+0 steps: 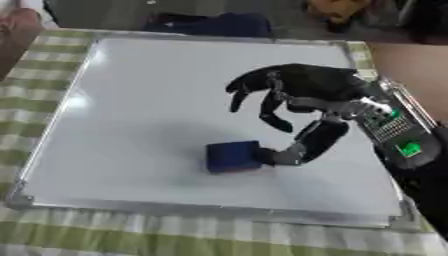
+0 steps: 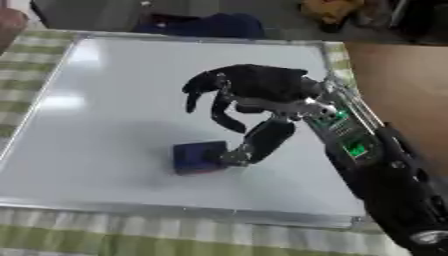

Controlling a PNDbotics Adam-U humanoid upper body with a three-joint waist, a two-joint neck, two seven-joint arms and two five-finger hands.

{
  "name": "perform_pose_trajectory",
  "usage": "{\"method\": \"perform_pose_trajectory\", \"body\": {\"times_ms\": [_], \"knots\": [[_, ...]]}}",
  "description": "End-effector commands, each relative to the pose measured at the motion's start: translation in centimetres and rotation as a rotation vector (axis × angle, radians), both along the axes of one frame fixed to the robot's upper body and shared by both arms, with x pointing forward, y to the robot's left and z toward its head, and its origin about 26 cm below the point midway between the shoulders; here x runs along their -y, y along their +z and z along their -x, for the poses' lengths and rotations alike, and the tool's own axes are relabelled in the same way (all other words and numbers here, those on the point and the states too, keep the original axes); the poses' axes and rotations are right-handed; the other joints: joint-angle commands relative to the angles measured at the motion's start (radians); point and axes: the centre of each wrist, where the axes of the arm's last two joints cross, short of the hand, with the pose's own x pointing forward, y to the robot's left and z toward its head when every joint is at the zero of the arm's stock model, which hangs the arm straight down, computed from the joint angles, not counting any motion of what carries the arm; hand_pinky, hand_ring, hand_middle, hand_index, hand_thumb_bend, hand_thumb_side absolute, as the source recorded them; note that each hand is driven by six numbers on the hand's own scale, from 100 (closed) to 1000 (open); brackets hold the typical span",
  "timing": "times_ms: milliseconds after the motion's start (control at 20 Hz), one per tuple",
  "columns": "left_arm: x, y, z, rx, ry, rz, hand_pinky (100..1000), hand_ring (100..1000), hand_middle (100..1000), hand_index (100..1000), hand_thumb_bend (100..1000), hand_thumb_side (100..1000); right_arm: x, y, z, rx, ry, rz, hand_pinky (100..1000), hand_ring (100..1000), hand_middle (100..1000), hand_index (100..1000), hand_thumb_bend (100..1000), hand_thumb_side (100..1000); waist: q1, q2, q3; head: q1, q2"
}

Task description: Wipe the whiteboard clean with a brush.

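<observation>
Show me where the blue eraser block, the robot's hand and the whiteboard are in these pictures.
blue eraser block [image 1: 233, 156]: left eye view, on its top face.
right hand [image 1: 306, 82]: left eye view, on the black back of the hand.
whiteboard [image 1: 140, 100]: left eye view, on a bare part of its white surface.

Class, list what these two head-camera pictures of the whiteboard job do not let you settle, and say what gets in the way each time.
- Whether the right thumb pushes the blue brush or only touches it: still pictures show no motion.
- Marks on the whiteboard: none show, but glare at its left edge and the hand hide parts.
- Left hand: outside both views.
- Dark bundle beyond the board: too blurred to identify.
</observation>
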Motion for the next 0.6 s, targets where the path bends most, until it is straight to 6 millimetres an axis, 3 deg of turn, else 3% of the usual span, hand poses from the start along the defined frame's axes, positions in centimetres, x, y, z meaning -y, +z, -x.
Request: {"method": "perform_pose_trajectory", "body": {"times_ms": [50, 200, 600], "knots": [[0.0, 0.7, 0.2, 0.025, -0.005, -0.018, 522, 546, 534, 412, 136, 1000, 0.1, 0.5, -0.2, 0.039, 0.023, 0.11, 869, 919, 739, 200, 339, 672, 0.001, -0.013, 0.002, -0.003, 0.006], [0.0, 0.8, 0.2, 0.025, -0.006, -0.018, 522, 546, 534, 413, 140, 1000, 0.4, 0.2, 0.0, 0.053, -0.029, 0.131, 869, 917, 684, 187, 345, 700, -0.001, -0.012, 0.001, -0.003, 0.008], [0.1, 0.8, 0.2, 0.025, -0.012, -0.02, 522, 547, 534, 412, 140, 1000, 0.3, -2.0, -0.3, 0.051, -0.121, 0.165, 857, 891, 553, 100, 403, 634, -0.003, -0.009, 0.008, -0.007, 0.007]]}}
